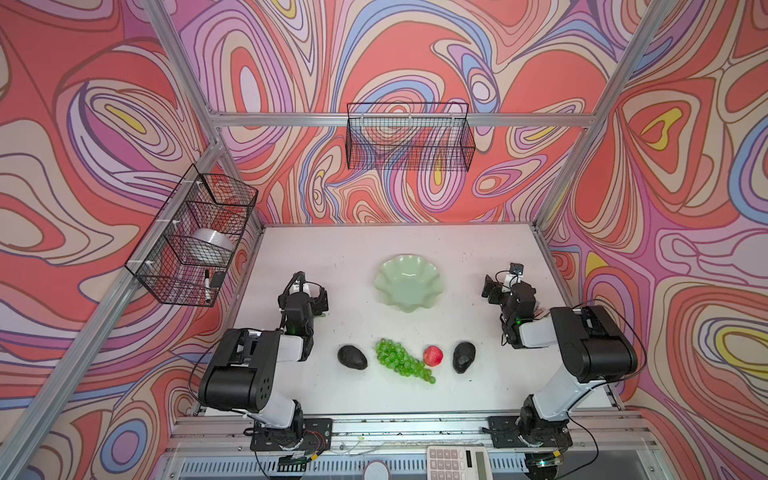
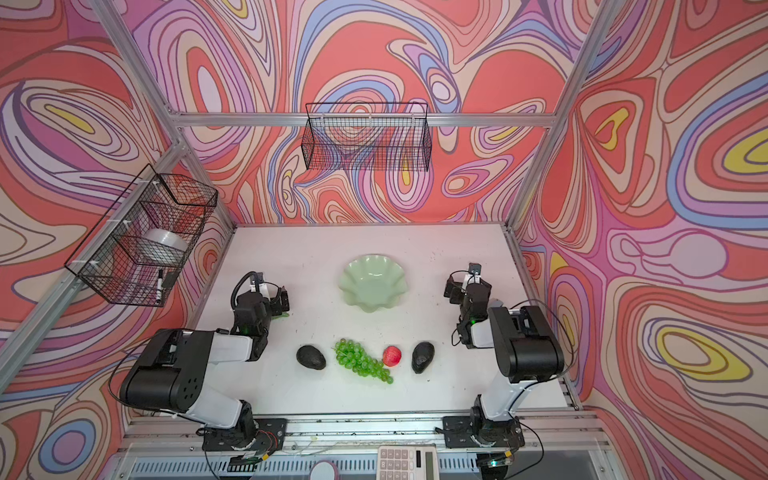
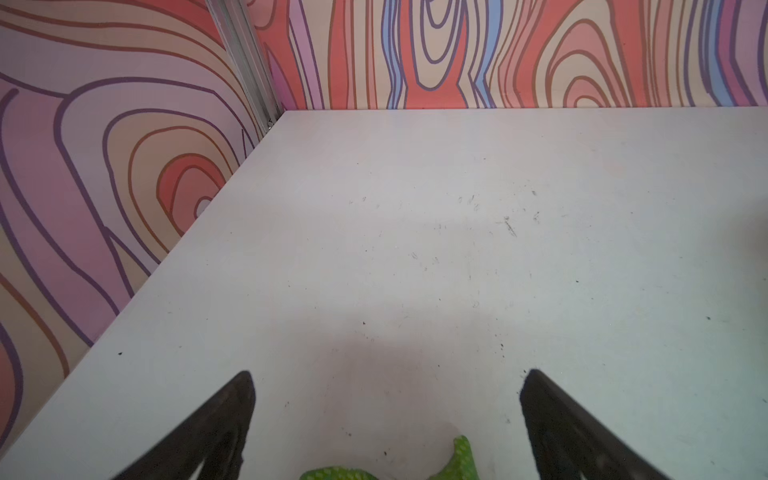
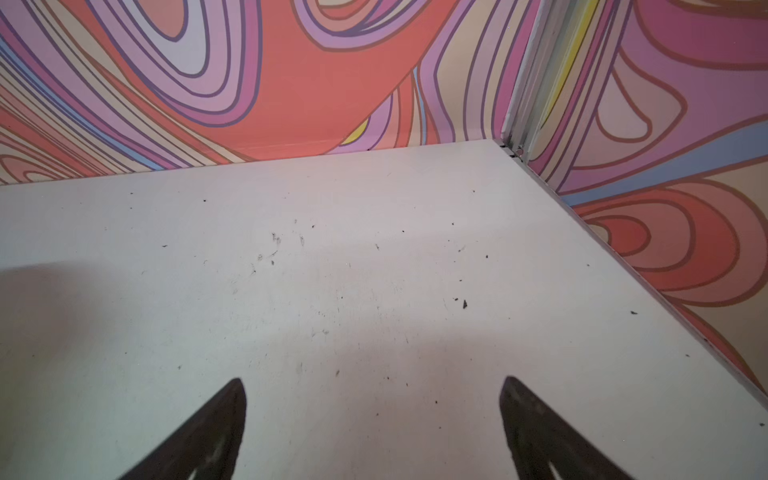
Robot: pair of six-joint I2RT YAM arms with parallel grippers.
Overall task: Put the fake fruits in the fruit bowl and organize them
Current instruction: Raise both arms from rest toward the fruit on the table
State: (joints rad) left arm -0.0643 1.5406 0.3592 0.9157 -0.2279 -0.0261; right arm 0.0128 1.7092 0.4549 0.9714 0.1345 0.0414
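Observation:
The fruit bowl (image 1: 407, 286) (image 2: 372, 284), pale mint green with a wavy rim, sits empty at the table's middle. Nearer the front, the fake fruits lie in a row in both top views: a black avocado (image 1: 352, 356) (image 2: 311, 357), green grapes (image 1: 401, 360) (image 2: 360, 360), a red strawberry-like fruit (image 1: 433, 356) (image 2: 392, 356) and a second avocado (image 1: 464, 356) (image 2: 422, 356). My left gripper (image 1: 321, 300) (image 2: 283, 299) (image 3: 388, 374) hovers left of the bowl, open and empty. On the bowl's right, my right gripper (image 1: 492, 291) (image 2: 453, 293) (image 4: 374, 380) is also open and empty.
A small green dotted object (image 3: 461, 457) (image 1: 320, 314) lies under the left gripper. Black wire baskets hang on the left wall (image 1: 195, 237) and the back wall (image 1: 409, 139). A calculator (image 1: 459, 461) rests on the front rail. Patterned walls close off the table's left, back and right.

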